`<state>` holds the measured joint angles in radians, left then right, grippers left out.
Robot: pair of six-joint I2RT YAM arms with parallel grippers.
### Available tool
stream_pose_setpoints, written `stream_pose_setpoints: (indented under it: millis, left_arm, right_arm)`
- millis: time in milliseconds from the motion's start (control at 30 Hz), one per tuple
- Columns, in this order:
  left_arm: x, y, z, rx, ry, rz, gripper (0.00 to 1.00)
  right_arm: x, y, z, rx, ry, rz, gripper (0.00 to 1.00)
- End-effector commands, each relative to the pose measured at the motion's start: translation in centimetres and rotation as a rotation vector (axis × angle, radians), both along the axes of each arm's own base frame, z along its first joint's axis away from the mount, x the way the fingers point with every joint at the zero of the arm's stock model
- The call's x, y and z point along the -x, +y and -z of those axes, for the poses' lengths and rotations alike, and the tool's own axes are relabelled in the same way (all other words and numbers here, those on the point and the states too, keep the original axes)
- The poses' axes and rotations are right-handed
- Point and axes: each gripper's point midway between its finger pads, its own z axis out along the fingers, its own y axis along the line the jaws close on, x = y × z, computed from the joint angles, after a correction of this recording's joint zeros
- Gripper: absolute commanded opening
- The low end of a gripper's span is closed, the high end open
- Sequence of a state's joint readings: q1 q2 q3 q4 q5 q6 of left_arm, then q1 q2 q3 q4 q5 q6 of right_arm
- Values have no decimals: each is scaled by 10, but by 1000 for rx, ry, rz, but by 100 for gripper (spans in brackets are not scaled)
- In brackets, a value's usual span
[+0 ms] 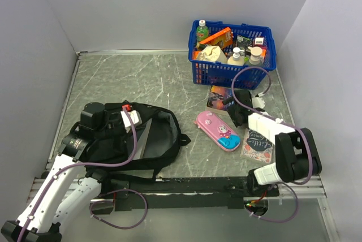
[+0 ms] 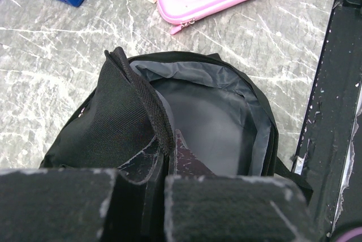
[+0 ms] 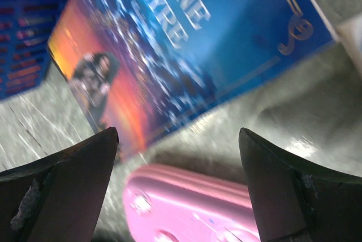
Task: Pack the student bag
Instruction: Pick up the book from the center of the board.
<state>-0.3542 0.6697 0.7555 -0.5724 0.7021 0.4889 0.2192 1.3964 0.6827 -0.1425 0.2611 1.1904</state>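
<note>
The student bag [image 1: 153, 140] is a black backpack lying at the left front of the table, its mouth open and its grey lining [image 2: 209, 123] showing. My left gripper [image 1: 136, 120] is shut on the bag's black rim strip [image 2: 153, 106] and holds it up; in the left wrist view [image 2: 168, 147] the jaws pinch the strip. My right gripper [image 1: 229, 108] is open and empty. It hovers low over the near edge of a blue "Jane Eyre" book [image 3: 169, 38] and a pink pencil case [image 3: 192, 208], and both show between the fingers [image 3: 85, 168].
A blue plastic basket [image 1: 257, 67] of groceries stands at the back right. The book [image 1: 216, 95], the pink case [image 1: 218, 130] and a dark patterned notebook [image 1: 257, 143] lie right of the bag. Grey walls enclose the table on three sides.
</note>
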Motion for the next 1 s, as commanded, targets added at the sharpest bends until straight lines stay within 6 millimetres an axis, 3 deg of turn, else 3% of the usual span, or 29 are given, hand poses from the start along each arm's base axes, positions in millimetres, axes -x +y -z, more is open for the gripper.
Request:
stream_pose_setpoints:
  millis: [0,167,333,500,767,967]
  left_arm:
    - [-4,-1,-28,17,-87,8,1]
    - [-3,1,-24,0,-84,10,1]
    - [-4,1,-23,-7,-90,9,1]
    - [-4,0,-21,-3,-88,17,1]
    - [-6,-1,-25,-2,-85,11,1]
    - [-5,0,-23,-3,-84,9,1]
  right_arm:
    - [-24,-10,-12,16,-54,107,94]
    - [-36,-27,-13,81,-58,141,93]
    - [-29,-49,-11,106,-54,175,91]
    - [-28,-71,-21,130,-90,198,89]
    - [-45,-71,-28,134,-95,190,88]
    - [-33,-42,-19,60,-115,128,89]
